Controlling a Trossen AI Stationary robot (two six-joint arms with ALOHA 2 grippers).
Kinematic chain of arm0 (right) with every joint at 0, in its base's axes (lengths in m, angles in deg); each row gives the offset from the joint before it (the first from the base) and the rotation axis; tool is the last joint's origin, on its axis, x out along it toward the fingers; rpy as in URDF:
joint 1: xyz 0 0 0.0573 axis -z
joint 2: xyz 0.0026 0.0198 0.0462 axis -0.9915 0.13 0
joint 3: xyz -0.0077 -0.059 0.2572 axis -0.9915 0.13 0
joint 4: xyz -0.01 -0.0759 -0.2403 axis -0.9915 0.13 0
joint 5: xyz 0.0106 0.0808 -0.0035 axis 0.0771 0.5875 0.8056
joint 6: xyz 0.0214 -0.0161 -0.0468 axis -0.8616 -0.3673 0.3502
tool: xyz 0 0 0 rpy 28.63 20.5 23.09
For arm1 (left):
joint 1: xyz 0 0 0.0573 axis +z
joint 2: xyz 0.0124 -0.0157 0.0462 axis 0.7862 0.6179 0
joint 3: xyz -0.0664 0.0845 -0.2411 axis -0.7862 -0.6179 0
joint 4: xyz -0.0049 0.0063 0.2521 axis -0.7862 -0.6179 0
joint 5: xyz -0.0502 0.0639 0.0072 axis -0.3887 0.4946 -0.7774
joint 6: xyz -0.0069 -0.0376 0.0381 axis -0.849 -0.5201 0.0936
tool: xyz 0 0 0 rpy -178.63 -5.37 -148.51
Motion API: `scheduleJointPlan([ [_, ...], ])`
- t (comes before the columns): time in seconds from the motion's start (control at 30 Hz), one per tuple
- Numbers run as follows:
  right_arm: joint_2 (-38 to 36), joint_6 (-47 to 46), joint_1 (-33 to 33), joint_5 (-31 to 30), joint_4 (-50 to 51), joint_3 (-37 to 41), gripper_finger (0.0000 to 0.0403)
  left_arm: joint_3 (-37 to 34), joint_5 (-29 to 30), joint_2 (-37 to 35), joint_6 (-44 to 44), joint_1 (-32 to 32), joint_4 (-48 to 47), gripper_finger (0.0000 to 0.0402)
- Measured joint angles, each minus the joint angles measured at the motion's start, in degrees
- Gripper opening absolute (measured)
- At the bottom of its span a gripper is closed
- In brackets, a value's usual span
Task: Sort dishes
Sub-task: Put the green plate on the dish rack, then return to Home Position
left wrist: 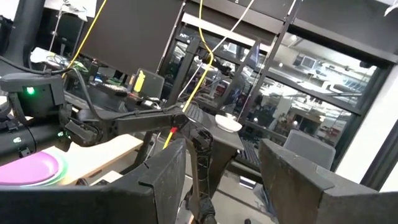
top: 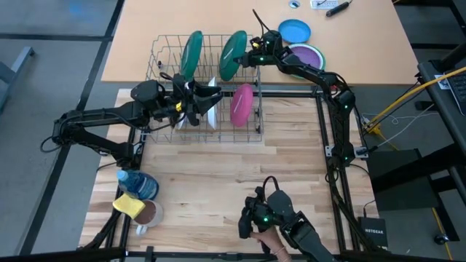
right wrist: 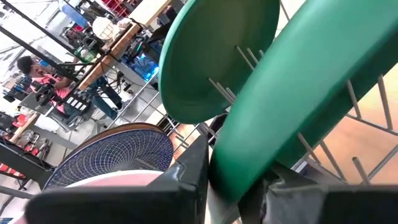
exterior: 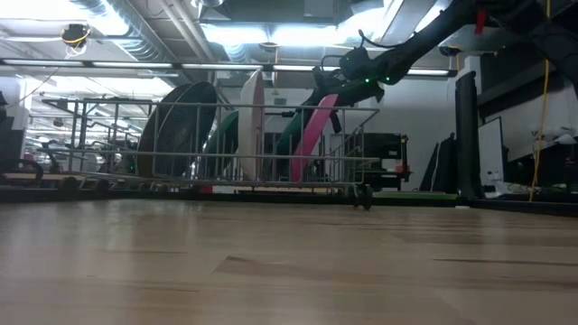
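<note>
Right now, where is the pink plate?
High view: the pink plate stands on edge at the wire rack's right end, just below the right-hand green plate.

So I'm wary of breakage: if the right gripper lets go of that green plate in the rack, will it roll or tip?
Probably not: the green plate stands on edge between the rack wires. It looks rigid and smooth, so the right gripper could slip.

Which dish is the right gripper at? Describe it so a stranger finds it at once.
On the table, find the wire rack. Two green plates stand on edge along its far side; it is the right-hand green plate, beside the right gripper. The other green plate stands further left, and the pink plate sits in the nearer row.
</note>
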State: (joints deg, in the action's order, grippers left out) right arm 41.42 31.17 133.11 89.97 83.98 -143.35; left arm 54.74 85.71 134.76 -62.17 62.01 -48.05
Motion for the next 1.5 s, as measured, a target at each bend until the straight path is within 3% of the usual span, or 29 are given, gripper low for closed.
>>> scheduleJointPlan([
  [0.2, 0.0, -2.0, 0.0, -1.2, -0.1, 0.0, 0.0095, 0.0, 0.0, 0.0, 0.0, 0.0, 0.0, 0.0192],
  [0.4, -0.1, -2.2, 0.1, -6.6, -0.2, 0.0, 0.0134, 0.0, 0.0, 0.0, 0.0, 0.0, 0.0, 0.0192],
  [0.6, -0.1, -2.0, 0.4, -6.7, -1.7, 0.0, 0.0144, 0.0, 0.0, 0.0, 0.0, 0.0, 0.1, 0.0192],
  [1.0, -0.9, -2.3, 7.1, 11.2, -2.8, -0.1, 0.0145, 0.0, 0.0, -6.3, 3.1, 0.0, -1.6, 0.0192],
  [1.33, -0.9, -11.1, 14.5, 31.3, -2.0, -0.1, 0.0145, 0.0, 0.2, -17.5, 6.5, 2.0, -19.8, 0.0192],
  [1.5, -3.7, -12.1, 15.6, 33.5, -1.6, -0.1, 0.0145, 0.0, 4.5, -23.4, 11.0, 3.0, -27.0, 0.0192],
])
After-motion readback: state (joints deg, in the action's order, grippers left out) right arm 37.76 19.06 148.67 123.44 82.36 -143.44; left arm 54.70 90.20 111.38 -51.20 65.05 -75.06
